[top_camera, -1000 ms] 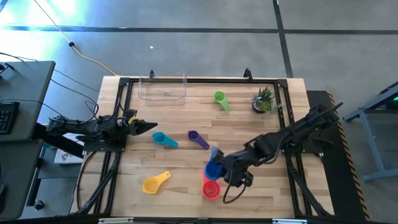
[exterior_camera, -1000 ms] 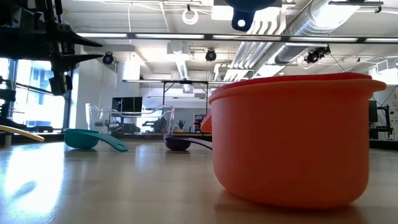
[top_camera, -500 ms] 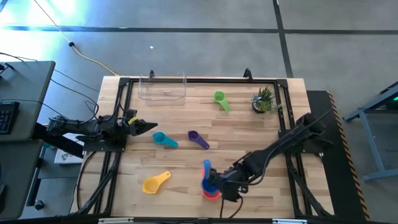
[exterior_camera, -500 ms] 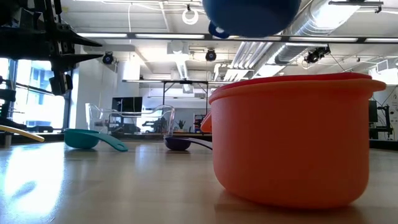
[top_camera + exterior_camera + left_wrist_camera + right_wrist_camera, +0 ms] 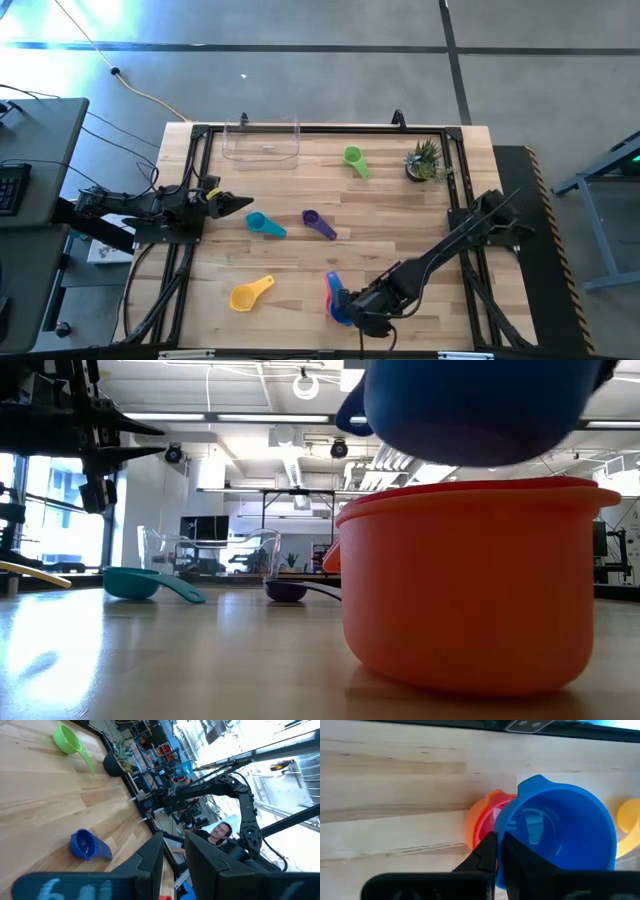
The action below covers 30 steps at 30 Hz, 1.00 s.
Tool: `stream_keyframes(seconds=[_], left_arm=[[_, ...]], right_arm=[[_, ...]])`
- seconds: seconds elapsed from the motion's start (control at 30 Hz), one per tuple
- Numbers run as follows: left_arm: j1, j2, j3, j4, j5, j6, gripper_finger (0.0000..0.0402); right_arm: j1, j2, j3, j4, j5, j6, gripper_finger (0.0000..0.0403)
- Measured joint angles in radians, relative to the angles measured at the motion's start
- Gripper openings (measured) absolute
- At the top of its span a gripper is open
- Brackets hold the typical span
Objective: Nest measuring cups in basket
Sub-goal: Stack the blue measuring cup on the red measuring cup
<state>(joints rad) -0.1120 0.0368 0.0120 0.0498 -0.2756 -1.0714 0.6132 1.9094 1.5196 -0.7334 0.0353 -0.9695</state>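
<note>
My right gripper [image 5: 350,306] is shut on the blue cup [image 5: 480,410], which hovers just over the orange cup [image 5: 470,590] with the red cup [image 5: 487,822] nested in it, near the table's near edge. The teal cup [image 5: 263,224], purple cup [image 5: 318,223], yellow cup [image 5: 250,293] and green cup [image 5: 353,160] lie apart on the wood. The clear basket [image 5: 262,140] stands at the far edge. My left gripper [image 5: 238,203] waits at the table's left side, its fingers nearly together. My right gripper pinches the blue cup's rim [image 5: 501,832] on the side away from its handle [image 5: 535,782], one finger [image 5: 520,855] inside the bowl and one finger [image 5: 489,851] outside. The cup is lifted clear, mouth up, just above the orange and red cups.
A small potted plant [image 5: 425,160] stands at the far right corner. A black frame [image 5: 300,128] runs round the table's edges. Bare wood lies between the cups and the basket. A person [image 5: 220,830] shows beyond the table's right side.
My right gripper has carried the blue cup toward the near edge and downward. The cup was on the far side of the orange and red cups and high above them; now it hangs just above their rims. The other cups have stayed put.
</note>
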Motion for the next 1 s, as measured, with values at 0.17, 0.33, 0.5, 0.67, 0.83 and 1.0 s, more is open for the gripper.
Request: stream_keyframes(seconds=[0.17,0.33,0.5,0.67,0.83,1.0], left_arm=[[0.000,0.000,0.000,0.000,0.000,0.000,0.0071],[0.000,0.000,0.000,0.000,0.000,0.002,0.0071],[0.000,0.000,0.000,0.000,-0.001,0.002,0.0071],[0.000,0.000,0.000,0.000,-0.001,0.002,0.0071],[0.000,0.000,0.000,0.000,-0.001,0.008,0.0071],[0.000,0.000,0.000,0.000,-0.003,0.011,0.0071]], right_arm=[[-0.003,0.010,0.000,0.009,0.019,0.000,0.0005],[-0.015,0.010,-0.002,0.017,0.007,0.056,0.0005],[-0.021,0.010,-0.003,0.023,-0.004,0.099,0.0005],[-0.024,0.013,-0.003,0.032,-0.041,0.042,0.0004],[-0.024,0.028,-0.004,0.035,-0.042,-0.004,0.0004],[-0.025,0.031,-0.004,0.047,-0.027,-0.008,0.0004]])
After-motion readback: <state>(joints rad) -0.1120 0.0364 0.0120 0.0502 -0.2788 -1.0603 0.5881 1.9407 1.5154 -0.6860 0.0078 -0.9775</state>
